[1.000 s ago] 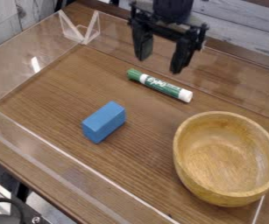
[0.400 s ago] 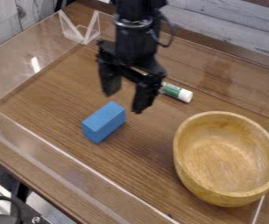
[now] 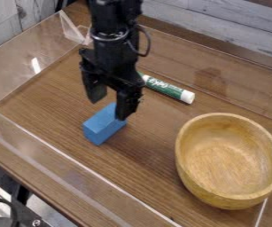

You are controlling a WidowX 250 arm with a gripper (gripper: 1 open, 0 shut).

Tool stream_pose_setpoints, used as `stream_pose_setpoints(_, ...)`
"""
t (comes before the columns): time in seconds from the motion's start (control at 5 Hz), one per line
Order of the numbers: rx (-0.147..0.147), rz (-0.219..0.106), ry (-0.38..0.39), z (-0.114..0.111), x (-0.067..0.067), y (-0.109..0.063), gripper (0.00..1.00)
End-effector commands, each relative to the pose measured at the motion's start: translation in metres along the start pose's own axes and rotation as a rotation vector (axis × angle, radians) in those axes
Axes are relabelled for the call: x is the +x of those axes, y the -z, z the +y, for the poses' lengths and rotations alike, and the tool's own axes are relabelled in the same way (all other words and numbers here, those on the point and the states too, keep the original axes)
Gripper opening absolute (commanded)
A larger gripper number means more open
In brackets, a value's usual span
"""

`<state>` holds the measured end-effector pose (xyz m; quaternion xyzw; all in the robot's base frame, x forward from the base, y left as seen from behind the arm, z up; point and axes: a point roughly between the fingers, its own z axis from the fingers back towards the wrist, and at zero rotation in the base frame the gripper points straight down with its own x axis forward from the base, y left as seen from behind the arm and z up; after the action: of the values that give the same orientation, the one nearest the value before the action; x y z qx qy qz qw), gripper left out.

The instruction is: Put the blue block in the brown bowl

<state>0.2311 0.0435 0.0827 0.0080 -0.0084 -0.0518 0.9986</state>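
The blue block [image 3: 100, 129] lies on the wooden table, left of centre. My gripper [image 3: 108, 99] hangs straight down just above its far end, jaws open, one finger [image 3: 92, 90] to the left and the other finger [image 3: 125, 105] overlapping the block's upper right corner. Nothing is held between them. The brown bowl [image 3: 230, 160] sits empty at the right front, well apart from the block.
A green-and-white marker [image 3: 167, 88] lies behind the gripper, toward the table's middle. Clear acrylic walls [image 3: 32, 64] fence the table at the left, the back and the front edge.
The gripper has travelled from the back of the table, beyond the marker, toward the front left and lower, ending over the blue block. Its jaws stayed open. Block, marker and bowl have not moved.
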Motion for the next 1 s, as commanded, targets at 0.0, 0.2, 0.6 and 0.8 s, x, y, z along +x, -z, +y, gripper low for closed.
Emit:
stream_pose_setpoints(0.0, 0.008, -0.047, 0.02, 0.005, 0.004, -0.003, 1.0)
stream_pose_setpoints(0.2, 0.002, -0.046, 0.035, 0.006, 0.003, 0.005, 1.0)
stream_pose_setpoints(0.6, -0.01, -0.057, 0.056, 0.008, 0.003, 0.022, 1.0)
stream_pose_setpoints(0.8, -0.017, -0.069, 0.067, 0.009, 0.003, 0.031, 1.0)
